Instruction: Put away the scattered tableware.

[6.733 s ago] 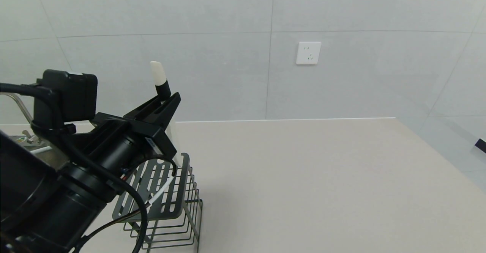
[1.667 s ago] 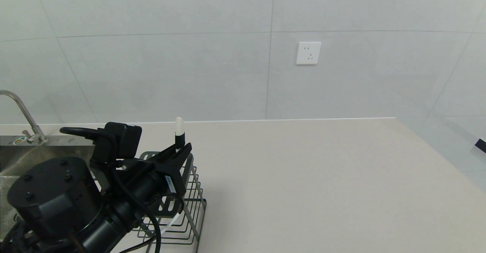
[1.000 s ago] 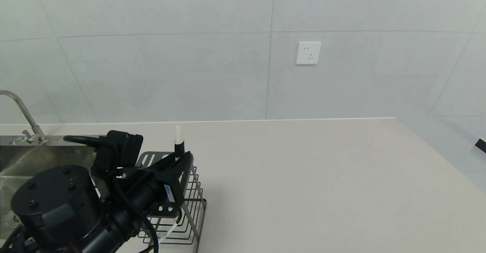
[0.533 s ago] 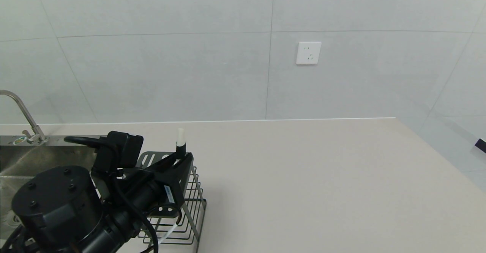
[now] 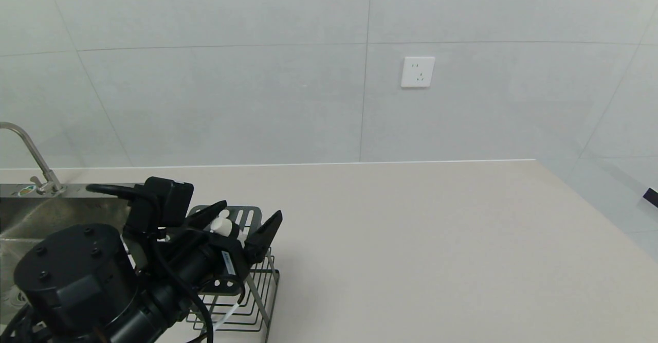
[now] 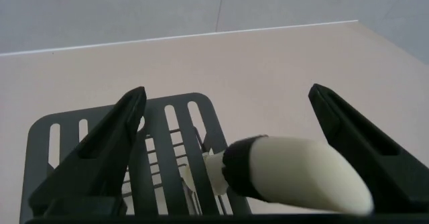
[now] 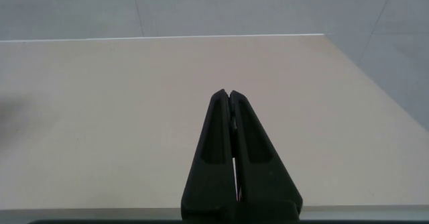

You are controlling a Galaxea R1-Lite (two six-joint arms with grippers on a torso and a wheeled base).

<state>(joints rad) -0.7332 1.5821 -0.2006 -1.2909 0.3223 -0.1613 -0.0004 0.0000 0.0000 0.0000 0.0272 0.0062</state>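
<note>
My left gripper (image 5: 252, 209) hangs open just above a dark wire drying rack (image 5: 259, 281) at the counter's near left. A utensil with a cream handle (image 5: 222, 224) and a black collar lies loose between the spread fingers, touching neither, leaning down into the rack. In the left wrist view the handle (image 6: 295, 174) points toward the camera over the rack's slatted plate (image 6: 67, 130), with the left gripper (image 6: 228, 93) wide apart around it. The utensil's working end is hidden. My right gripper (image 7: 229, 96) is shut and empty above bare counter.
A steel sink (image 5: 31, 209) with a curved faucet (image 5: 25, 147) lies left of the rack. The beige countertop (image 5: 411, 240) stretches right to its edge. A tiled wall with a white outlet (image 5: 417, 72) stands behind.
The left arm lowered the utensil onto the rack, then its fingers opened. The handle, upright and held half a second ago, now sits lower and tilted, free between the fingers.
</note>
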